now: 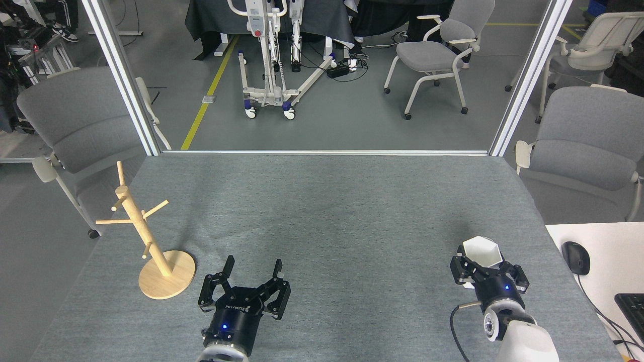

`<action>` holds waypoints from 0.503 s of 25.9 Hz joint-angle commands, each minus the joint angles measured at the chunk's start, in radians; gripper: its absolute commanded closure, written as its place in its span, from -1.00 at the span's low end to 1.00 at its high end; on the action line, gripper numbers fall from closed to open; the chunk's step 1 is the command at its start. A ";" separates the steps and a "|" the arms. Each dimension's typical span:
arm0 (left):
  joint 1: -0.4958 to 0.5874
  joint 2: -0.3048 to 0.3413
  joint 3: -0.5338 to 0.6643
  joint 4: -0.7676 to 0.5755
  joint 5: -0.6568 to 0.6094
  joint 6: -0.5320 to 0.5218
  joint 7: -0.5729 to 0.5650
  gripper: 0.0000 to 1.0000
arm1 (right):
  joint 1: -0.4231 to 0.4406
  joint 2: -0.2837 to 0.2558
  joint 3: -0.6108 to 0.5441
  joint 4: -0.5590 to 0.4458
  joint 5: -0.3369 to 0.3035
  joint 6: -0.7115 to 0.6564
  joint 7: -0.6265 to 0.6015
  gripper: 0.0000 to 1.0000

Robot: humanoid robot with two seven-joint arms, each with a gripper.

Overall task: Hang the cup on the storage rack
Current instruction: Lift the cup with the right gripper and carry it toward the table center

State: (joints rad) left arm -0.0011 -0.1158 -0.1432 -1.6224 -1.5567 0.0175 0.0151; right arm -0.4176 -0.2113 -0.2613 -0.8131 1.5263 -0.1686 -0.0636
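The right black two-fingered gripper [482, 265] sat at the near right of the grey felt-covered table [332, 211], its fingers closed against the sides of the small matte white cup with a hexagonal rim [481, 252]. The cup stood upright between the fingers, its open mouth facing up and its far half projecting beyond the fingertips; whether its base touched the table could not be told. The left black gripper [252, 265] lay at the near centre-left, its two fingers spread apart and pointing toward the far edge, with nothing between them. Just to its left stood the light wooden storage rack [146, 241], an upright post with angled pegs on a round flat base, well apart from the cup. Right of the table, a black computer mouse [576, 258] rested on a white desk [604, 241].
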 commanded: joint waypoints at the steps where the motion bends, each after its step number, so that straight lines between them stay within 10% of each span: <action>1: 0.000 -0.001 -0.003 0.001 0.001 -0.002 0.000 -0.99 | 0.002 0.000 0.000 0.000 0.002 -0.008 -0.001 -0.19; 4: 0.000 -0.001 -0.004 0.001 0.001 -0.004 0.000 -0.99 | 0.002 0.001 0.002 0.000 0.002 -0.009 0.002 0.35; 13: 0.000 -0.001 -0.004 -0.007 0.001 -0.005 0.000 -0.99 | -0.036 -0.031 0.016 -0.155 -0.002 0.009 0.123 0.41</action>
State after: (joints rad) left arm -0.0016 -0.1156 -0.1472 -1.6263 -1.5555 0.0116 0.0152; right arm -0.4411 -0.2316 -0.2413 -0.8826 1.5282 -0.1692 -0.0110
